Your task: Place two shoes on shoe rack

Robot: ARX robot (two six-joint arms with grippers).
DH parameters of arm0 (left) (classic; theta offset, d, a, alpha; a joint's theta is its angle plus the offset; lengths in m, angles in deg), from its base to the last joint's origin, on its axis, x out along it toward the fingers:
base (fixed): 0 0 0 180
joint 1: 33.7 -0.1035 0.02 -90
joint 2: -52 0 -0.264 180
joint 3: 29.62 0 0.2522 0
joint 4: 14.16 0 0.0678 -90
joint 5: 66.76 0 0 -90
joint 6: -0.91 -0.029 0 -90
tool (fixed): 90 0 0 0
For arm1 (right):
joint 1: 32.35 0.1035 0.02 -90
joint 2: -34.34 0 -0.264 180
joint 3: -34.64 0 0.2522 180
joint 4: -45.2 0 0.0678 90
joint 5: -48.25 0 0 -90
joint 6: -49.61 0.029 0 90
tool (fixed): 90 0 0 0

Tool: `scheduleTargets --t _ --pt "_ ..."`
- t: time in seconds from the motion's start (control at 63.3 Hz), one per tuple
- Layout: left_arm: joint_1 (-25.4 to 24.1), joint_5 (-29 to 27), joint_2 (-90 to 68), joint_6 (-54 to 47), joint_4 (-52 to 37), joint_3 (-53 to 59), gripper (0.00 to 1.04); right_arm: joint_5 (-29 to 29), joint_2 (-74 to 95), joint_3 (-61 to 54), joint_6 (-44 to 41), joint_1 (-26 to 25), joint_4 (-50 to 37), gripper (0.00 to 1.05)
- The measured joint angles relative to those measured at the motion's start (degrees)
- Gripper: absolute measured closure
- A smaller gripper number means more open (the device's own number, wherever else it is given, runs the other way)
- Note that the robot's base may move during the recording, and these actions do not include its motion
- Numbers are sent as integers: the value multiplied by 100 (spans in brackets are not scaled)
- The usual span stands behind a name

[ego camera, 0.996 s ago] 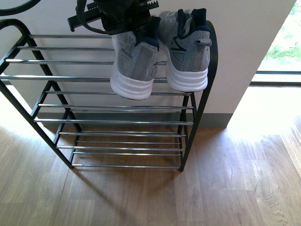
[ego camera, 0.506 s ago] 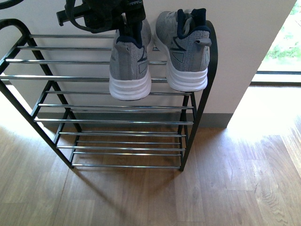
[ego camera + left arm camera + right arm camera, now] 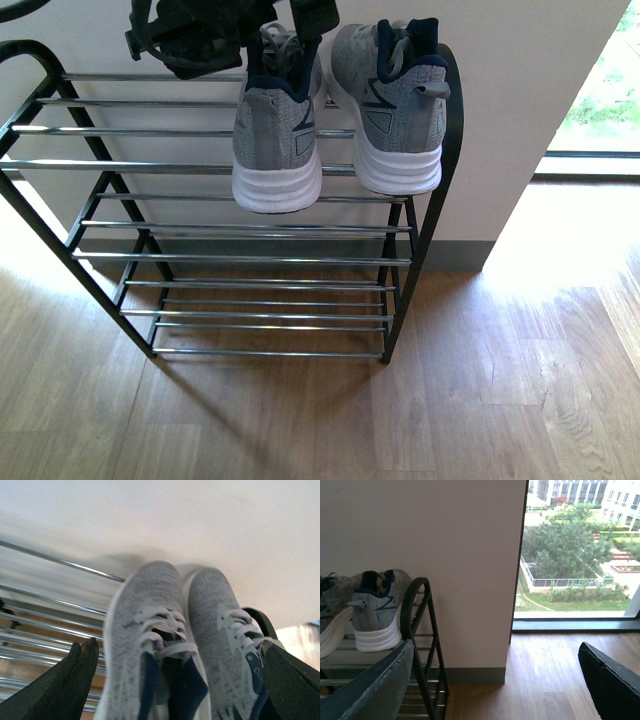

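Both grey sneakers sit side by side on the top tier of the shoe rack (image 3: 240, 258), at its right end, heels overhanging the front bar. The inner shoe (image 3: 277, 140) has its toe hidden behind the left gripper (image 3: 178, 647), whose fingers stand wide apart above the pair. The outer shoe (image 3: 395, 110) shows a dark zigzag side mark (image 3: 384, 603); any lettering is too small to read. The right gripper (image 3: 496, 649) is spread, holding nothing. The left wrist view is blurred.

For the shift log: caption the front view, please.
Left gripper open above one grey shoe, its mate alongside, both heel-out on the shoe rack's top tier.
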Motion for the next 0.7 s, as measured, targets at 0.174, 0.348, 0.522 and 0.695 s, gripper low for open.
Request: scheduleTargets --t 0.174,0.348,0.522,0.695 --pt "-273 -758 769 -1655 -2479 1593 27 0 0 0 0 0 0 9" --pt "-817 -330 1928 -2944 -4535 3794 66 0 0 0 0 0 0 9" --pt "-1117 22 2608 -3091 -4741 4835 96 0 0 0 0 0 0 9" --pt "-1370 243 3257 -3119 -4782 5521 104 0 0 0 0 0 0 9"
